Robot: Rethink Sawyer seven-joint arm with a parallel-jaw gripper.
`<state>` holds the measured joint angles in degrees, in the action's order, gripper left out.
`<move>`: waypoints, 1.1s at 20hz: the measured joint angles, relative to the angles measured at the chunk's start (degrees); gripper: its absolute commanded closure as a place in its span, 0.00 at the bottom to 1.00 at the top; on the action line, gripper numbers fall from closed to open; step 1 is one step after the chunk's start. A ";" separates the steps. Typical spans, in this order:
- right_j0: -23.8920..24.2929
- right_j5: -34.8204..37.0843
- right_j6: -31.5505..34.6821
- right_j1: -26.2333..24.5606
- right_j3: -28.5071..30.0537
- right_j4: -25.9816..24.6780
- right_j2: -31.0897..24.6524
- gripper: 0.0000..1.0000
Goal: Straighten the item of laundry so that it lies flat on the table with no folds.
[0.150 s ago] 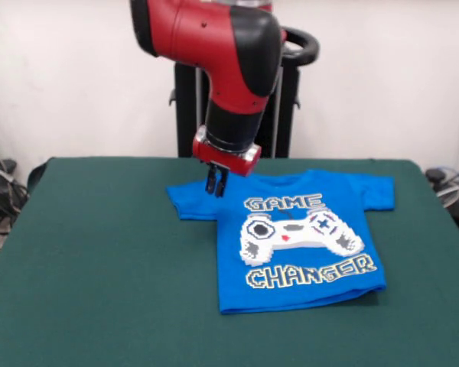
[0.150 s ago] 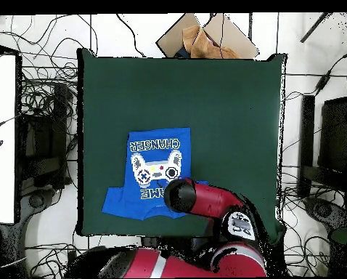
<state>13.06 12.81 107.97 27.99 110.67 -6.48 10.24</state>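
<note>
The item of laundry (image 1: 291, 245), a bright blue T-shirt, lies print up on the green table (image 1: 99, 260), right of centre toward the far edge. Both sleeves are spread out, and the near hem ripples a little at its right corner. My gripper (image 1: 216, 186) hangs from the red arm over the shirt's left shoulder, beside the collar. Its fingers look shut, with the tips above the cloth. They pinch no cloth. In the overhead view the arm (image 2: 198, 200) hides the gripper and part of the shirt (image 2: 158, 160). One sleeve (image 2: 115, 203) pokes out near the table's edge (image 2: 227, 109).
Green cloth stretches wide on all sides of the shirt except toward the robot. Brown cardboard (image 2: 205, 40) lies just past the table's far edge in the overhead view. Cables (image 2: 46, 102) and dark stands (image 2: 336, 138) surround the table.
</note>
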 measured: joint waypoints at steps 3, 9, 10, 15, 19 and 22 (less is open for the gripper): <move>0.43 0.00 0.00 -0.39 0.73 -0.44 -0.02 1.00; 0.88 -0.01 0.00 -1.71 1.78 -1.37 -1.27 1.00; 0.95 -0.01 0.00 -1.85 1.79 -1.43 -1.44 1.00; 2.38 -0.02 0.00 -3.00 1.83 -2.22 -4.09 1.00; 3.42 -0.02 0.00 -3.69 1.87 -2.68 -5.89 1.00; 3.80 -0.02 0.00 -4.62 1.85 -3.29 -6.95 1.00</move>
<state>16.86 12.79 107.97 23.37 112.52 -9.77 3.29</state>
